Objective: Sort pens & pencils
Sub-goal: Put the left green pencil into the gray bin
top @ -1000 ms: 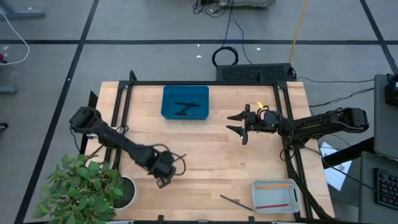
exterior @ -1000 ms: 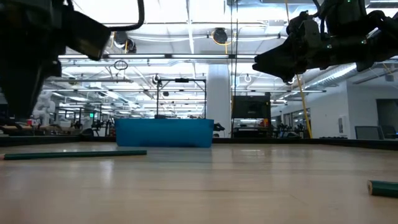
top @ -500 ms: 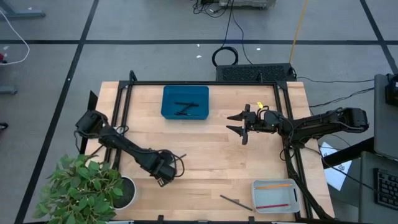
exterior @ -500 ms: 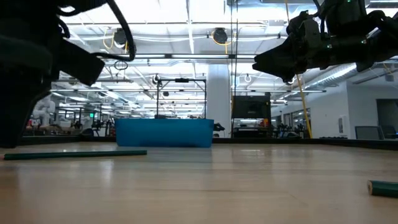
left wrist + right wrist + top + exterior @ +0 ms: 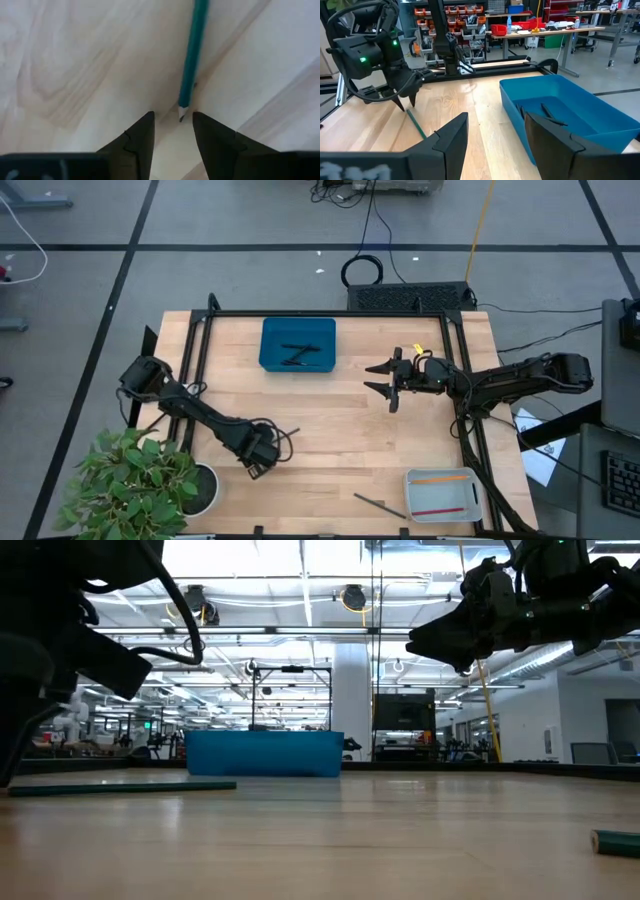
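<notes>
A dark green pencil [image 5: 192, 60] lies flat on the wooden table; it also shows in the right wrist view [image 5: 417, 125] and the low view [image 5: 120, 787]. My left gripper [image 5: 172, 120] is open, fingers pointing down, standing on either side of the pencil's sharpened tip without touching it; in the high view it is at the table's near left [image 5: 260, 460]. My right gripper [image 5: 388, 380] is open and empty, held above the table right of the middle. Black pens [image 5: 298, 352] lie in the blue tray [image 5: 270, 330]. An orange pencil [image 5: 440, 478] and a red pencil [image 5: 438, 511] lie in the grey tray [image 5: 412, 498].
Another dark pencil [image 5: 380, 505] lies on the table near the front edge, left of the grey tray; its end shows in the low view [image 5: 615, 840]. A potted plant [image 5: 140, 480] stands at the near left corner. A black frame [image 5: 300, 314] runs along the table's far side.
My left gripper has gone down toward the table over the green pencil's tip. The pencil has stayed where it was.
</notes>
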`<state>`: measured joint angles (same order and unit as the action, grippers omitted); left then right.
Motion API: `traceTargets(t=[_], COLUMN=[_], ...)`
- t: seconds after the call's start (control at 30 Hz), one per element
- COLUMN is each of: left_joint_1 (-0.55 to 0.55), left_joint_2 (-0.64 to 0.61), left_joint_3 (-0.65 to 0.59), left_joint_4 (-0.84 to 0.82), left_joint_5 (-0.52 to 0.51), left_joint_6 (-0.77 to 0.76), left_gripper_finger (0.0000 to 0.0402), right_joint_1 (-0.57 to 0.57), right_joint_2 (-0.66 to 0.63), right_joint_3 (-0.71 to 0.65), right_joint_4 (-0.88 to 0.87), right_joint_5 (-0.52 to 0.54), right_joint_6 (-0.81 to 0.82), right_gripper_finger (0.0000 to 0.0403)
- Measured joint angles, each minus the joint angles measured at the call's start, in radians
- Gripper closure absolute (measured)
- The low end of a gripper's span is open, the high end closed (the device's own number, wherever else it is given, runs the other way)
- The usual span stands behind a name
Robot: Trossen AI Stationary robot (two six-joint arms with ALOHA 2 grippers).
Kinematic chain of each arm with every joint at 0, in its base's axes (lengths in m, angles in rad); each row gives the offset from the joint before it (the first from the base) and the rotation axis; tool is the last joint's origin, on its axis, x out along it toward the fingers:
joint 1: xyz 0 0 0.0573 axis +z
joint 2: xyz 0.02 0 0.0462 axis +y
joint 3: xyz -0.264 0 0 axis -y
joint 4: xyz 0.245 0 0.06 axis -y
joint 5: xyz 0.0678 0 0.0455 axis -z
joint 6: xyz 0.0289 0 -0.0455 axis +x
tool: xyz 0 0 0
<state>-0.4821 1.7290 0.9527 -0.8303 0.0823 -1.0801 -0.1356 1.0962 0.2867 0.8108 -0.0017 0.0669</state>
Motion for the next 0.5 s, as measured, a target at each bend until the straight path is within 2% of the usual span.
traceTargets(t=[0.5], left_joint_1=[0.000], left_joint_2=[0.002], left_joint_3=[0.001], left_joint_4=[0.017], left_joint_5=[-0.068], left_joint_6=[0.316], left_gripper_finger=[0.0256], right_joint_1=[0.000], right_joint_2=[0.000], right_joint_3=[0.000], right_joint_4=[0.000], right_joint_5=[0.000], right_joint_6=[0.000], right_gripper_finger=[0.0218])
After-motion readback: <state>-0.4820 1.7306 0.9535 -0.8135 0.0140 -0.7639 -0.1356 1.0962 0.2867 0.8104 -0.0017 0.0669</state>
